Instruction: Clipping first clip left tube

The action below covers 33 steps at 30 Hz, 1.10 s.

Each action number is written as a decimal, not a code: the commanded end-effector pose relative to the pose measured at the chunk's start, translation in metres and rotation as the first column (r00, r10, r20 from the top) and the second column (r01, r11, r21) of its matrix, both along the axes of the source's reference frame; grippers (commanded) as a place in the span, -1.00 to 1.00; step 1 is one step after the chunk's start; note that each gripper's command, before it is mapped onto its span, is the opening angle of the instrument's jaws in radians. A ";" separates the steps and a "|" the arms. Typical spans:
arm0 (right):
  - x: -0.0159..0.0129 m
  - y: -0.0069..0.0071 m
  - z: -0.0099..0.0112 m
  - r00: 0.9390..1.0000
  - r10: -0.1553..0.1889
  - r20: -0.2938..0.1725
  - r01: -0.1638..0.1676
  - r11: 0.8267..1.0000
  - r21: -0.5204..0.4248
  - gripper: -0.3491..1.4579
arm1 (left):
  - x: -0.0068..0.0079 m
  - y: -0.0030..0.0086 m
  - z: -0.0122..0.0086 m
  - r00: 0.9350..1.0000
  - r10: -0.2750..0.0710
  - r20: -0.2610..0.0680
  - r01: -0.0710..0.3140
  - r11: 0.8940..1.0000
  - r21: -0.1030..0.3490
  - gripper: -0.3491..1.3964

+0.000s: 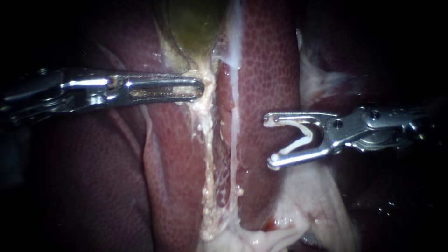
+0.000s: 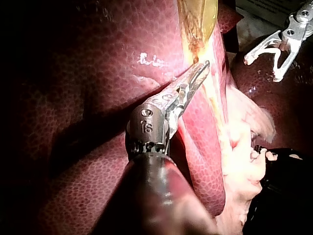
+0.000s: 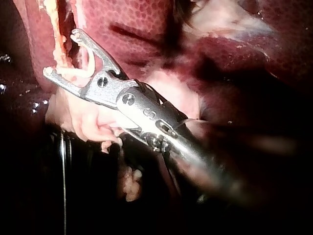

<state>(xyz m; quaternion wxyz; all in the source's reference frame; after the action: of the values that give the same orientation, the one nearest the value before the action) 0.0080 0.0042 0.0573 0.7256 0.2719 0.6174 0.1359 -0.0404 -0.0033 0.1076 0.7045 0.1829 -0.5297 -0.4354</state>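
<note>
Two tubes run down from the greenish gallbladder (image 1: 195,25): the left tube (image 1: 208,140), yellowish and lumpy, and the right tube (image 1: 234,126), a thin white strand. My left instrument (image 1: 198,88) lies level, its jaws shut on the gallbladder's neck where the left tube begins; its jaws (image 2: 199,72) look the same in the left wrist view. My right instrument (image 1: 270,141) stands to the right of both tubes, over the liver (image 1: 270,70), touching neither. Its jaws stand wide apart and hold a white V-shaped clip (image 1: 301,136) between them. The clip (image 3: 89,62) also shows in the right wrist view.
Pale fatty tissue (image 1: 303,205) spreads below the right instrument and joins the tubes' lower ends. More whitish tissue (image 1: 317,79) lies above the right shaft. Dark red liver (image 1: 116,186) fills the left side under the left instrument's shaft.
</note>
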 end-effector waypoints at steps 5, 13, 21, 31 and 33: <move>0.0000 0.0000 0.0000 1.000 0.000 0.000 0.000 1.000 0.000 0.05 | 0.0001 -0.0001 -0.0001 1.000 0.000 0.000 0.000 1.000 0.000 -1.00; 0.0001 -0.0001 0.0001 1.000 0.000 0.000 0.000 1.000 0.000 0.05 | 0.0013 0.0006 -0.0015 1.000 0.009 0.009 -0.009 1.000 0.010 -1.00; 0.0001 -0.0001 0.0001 1.000 0.000 0.000 0.000 1.000 0.000 0.05 | 0.0041 0.0027 -0.0055 1.000 -0.021 0.007 0.020 1.000 0.022 -1.00; 0.0002 -0.0001 0.0001 1.000 0.001 0.000 -0.001 1.000 0.000 0.05 | 0.0063 0.0037 -0.0079 0.999 -0.042 0.010 0.042 0.999 0.008 -1.00; 0.0003 -0.0001 0.0001 1.000 0.002 -0.001 -0.002 1.000 -0.001 0.05 | 0.0063 0.0036 -0.0079 0.999 -0.042 0.010 0.042 0.999 0.008 -1.00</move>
<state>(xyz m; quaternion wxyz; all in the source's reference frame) 0.0083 0.0041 0.0573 0.7251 0.2712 0.6182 0.1360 -0.0340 0.0004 0.0997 0.6919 0.1767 -0.5356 -0.4508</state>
